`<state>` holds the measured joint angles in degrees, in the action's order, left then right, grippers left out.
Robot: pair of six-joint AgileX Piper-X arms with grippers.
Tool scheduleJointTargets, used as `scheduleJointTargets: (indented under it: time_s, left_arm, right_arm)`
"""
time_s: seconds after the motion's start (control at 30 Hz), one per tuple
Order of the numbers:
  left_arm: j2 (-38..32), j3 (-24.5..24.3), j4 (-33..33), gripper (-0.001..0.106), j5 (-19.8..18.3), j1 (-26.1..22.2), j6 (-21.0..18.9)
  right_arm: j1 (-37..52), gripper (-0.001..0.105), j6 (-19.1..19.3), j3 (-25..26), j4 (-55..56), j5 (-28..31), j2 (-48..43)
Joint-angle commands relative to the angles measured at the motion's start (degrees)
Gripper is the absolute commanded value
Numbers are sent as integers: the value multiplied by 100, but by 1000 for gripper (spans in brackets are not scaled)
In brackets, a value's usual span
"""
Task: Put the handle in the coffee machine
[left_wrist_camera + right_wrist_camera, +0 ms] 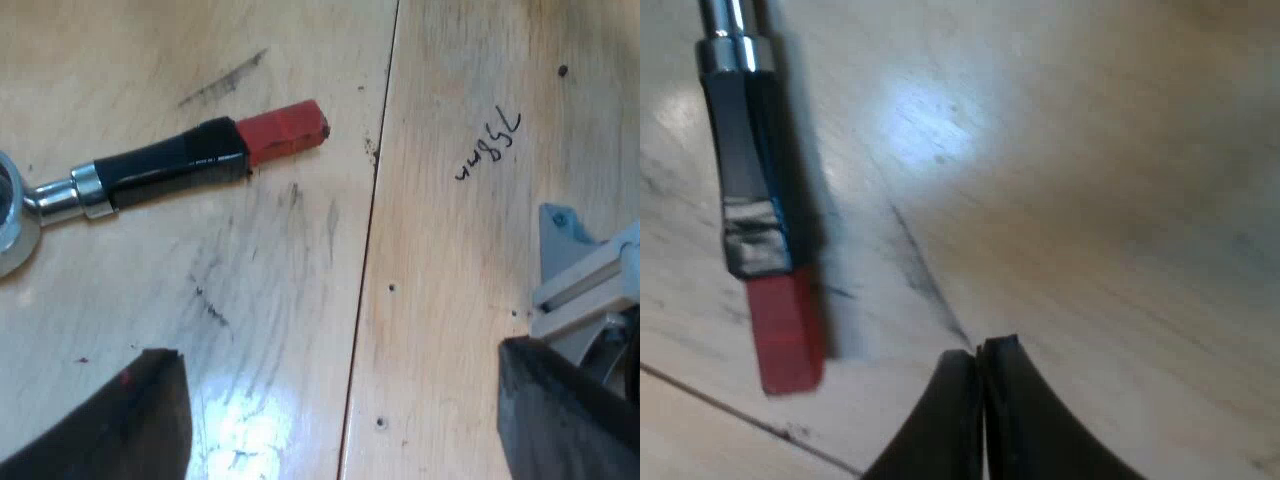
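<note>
Holder (190,160) loose and flat on the wooden table (450,300), task judged barely begun. From the left wrist: dark handle, red end (285,132) pointing toward a seam (365,260) between the boards, metal cup (12,225) at the opposite end. Left claw (335,358) spread wide, gripping nothing, hovering over bare wood, with the holder lying ahead of it and off toward one side of its gap. Long axis running nearly along the line of that gap rather than across it, so probably a wrist turn needed before any pinch from this arm. From the right wrist: same holder (755,190), red end (787,335) nearest to and just beside the right claw (979,352), tips pressed together, clenched on nothing. Handle stretching away from those tips, roughly in line with the reach. Right arm judged the nearer of the two, yet needing to open first. Likely risk: a closed tip nudging the red end and spinning the holder on the glossy wood.
</note>
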<state>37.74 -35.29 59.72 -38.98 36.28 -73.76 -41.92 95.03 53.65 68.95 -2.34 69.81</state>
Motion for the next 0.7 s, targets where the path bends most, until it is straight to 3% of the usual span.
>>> scheduleJointTargets:
  time_s: [0.03, 0.23, 0.33, 0.7]
  left_arm:
    - [-2, -11, -44, 66, 11, 18, 72]
    - [-2, -11, -44, 66, 11, 18, 71]
    - [-2, -11, -44, 66, 11, 18, 71]
    - [-2, -11, -44, 66, 68, 18, 71]
  right_arm:
    - [-254, 0, -287, -240, -438, -92, 240]
    - [-672, 0, -404, -737, -1115, -92, 665]
    - [-791, 0, -649, -912, -1358, -92, 925]
    - [-808, 0, -810, -942, -2051, -295, 1631]
